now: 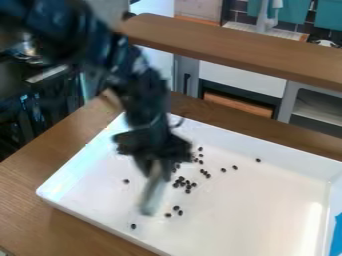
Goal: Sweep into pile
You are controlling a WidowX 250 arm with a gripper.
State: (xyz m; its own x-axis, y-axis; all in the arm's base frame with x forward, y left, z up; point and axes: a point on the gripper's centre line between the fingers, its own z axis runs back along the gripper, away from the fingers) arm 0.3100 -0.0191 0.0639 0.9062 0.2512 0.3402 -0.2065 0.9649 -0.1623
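Table: brown wood, beneath the tray. Tray: white, wide and shallow with raised walls, lying flat on the table. Robot arm: black, entering from the upper left and angled down over the tray. Ledge: brown wood, a long bar behind the tray, crossing to the view's right edge.

Gripper: black, above the tray's left-hand half as viewed, its fingers closed on a blade. Blade: pale and flat, pinched near its upper end, slanting down toward the tray floor (whether it touches, I cannot tell). Blue piece: at the view's right edge, by the tray's wall.

Dark pellets: small, roundish, all in the tray. The densest group sits just right of the blade, with a loose string running up behind it. Three lie together near the blade's lower end; two singles lie left of the blade, one farther forward; three more are scattered to the right, the outermost well apart.
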